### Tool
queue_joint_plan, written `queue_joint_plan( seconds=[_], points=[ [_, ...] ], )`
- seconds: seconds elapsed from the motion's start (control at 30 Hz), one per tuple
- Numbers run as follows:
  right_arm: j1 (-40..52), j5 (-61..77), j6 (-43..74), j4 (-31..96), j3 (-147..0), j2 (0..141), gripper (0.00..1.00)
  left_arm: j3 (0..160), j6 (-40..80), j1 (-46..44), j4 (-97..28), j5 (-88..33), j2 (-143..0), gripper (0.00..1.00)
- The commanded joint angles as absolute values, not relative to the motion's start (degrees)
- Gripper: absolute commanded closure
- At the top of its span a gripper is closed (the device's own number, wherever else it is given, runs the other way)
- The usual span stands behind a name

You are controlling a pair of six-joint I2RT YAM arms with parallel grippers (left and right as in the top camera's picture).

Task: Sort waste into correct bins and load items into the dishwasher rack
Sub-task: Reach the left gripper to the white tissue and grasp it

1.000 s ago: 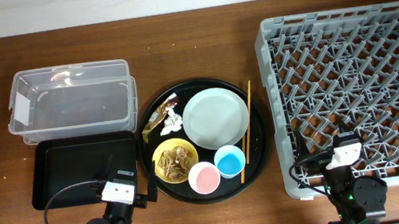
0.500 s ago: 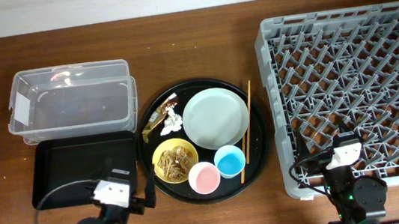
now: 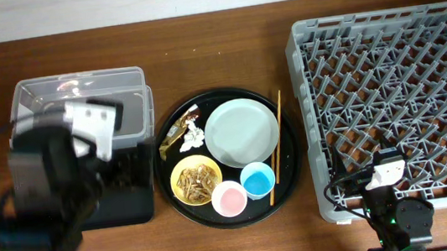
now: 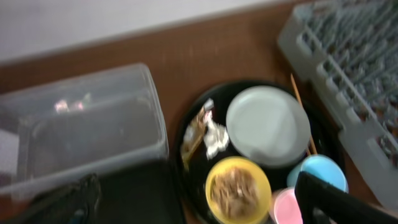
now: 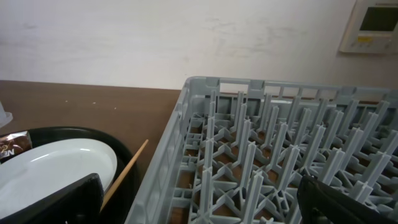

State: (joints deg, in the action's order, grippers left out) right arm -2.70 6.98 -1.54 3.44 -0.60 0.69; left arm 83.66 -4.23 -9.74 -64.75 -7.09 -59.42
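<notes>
**Left arm up, right arm at rest.** My left arm (image 3: 45,188), low at the near edge of the table (image 3: 224,58) 1 second ago, now looms blurred to the left of the round black tray (image 3: 286,169). It covers most of the shallow black tray (image 3: 140,194) and part of the clear tub (image 3: 132,98). My left gripper (image 4: 196,186) hangs by the round tray's left side, jaws spread wide, holding nothing. My right gripper (image 5: 200,183) has not moved. It sits right of the round tray at the near edge of the grey dishwasher rack (image 3: 396,80), fingers wide apart and empty. Nothing on the round tray has shifted.

No writing reads clearly. The dark print on the gold-brown wrapper (image 3: 175,131) is cut off in the right wrist view, and a wall panel (image 5: 373,25) beyond the rack is too small to read.

All 8 task pieces sit on the round tray:
- The wrapper and the white tissue (image 3: 196,133) lie on its far left.
- The pale green plate (image 3: 242,132) takes its far right.
- The chopsticks (image 3: 275,147) run along its right rim.
- The yellow bowl (image 3: 179,194), on its near left, holds the brown food scraps (image 3: 197,179).
- The pink cup (image 3: 228,199) stands at its near edge, with the blue cup (image 3: 257,180) just beside it.

The tub lies left of the round tray on the far side, and the shallow tray lies left of it on the near side.
</notes>
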Motion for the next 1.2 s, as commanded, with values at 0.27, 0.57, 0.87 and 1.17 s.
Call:
queue_joint_plan(
  seconds=[0.27, 0.57, 0.87, 1.17],
  points=[
    [-3.0, 7.1, -1.5, 3.6, -0.3, 0.4, 0.02, 100.6, -2.3, -10.0, -71.1, -15.4, -79.4, 0.6],
    [-3.0, 7.1, -1.5, 3.7, -0.3, 0.4, 0.02, 96.0, 16.3, -20.8, -69.0, -2.8, -88.4, 0.99],
    [-3.0, 7.1, -1.5, 3.6, -0.3, 0.4, 0.02, 95.4, 23.0, -23.9, -62.8, 2.2, -94.7, 0.52],
    [-3.0, 7.1, -1.5, 3.7, -0.3, 0.4, 0.02, 86.2, 29.6, -24.1, -58.2, 2.4, -103.2, 0.38]
  ],
)
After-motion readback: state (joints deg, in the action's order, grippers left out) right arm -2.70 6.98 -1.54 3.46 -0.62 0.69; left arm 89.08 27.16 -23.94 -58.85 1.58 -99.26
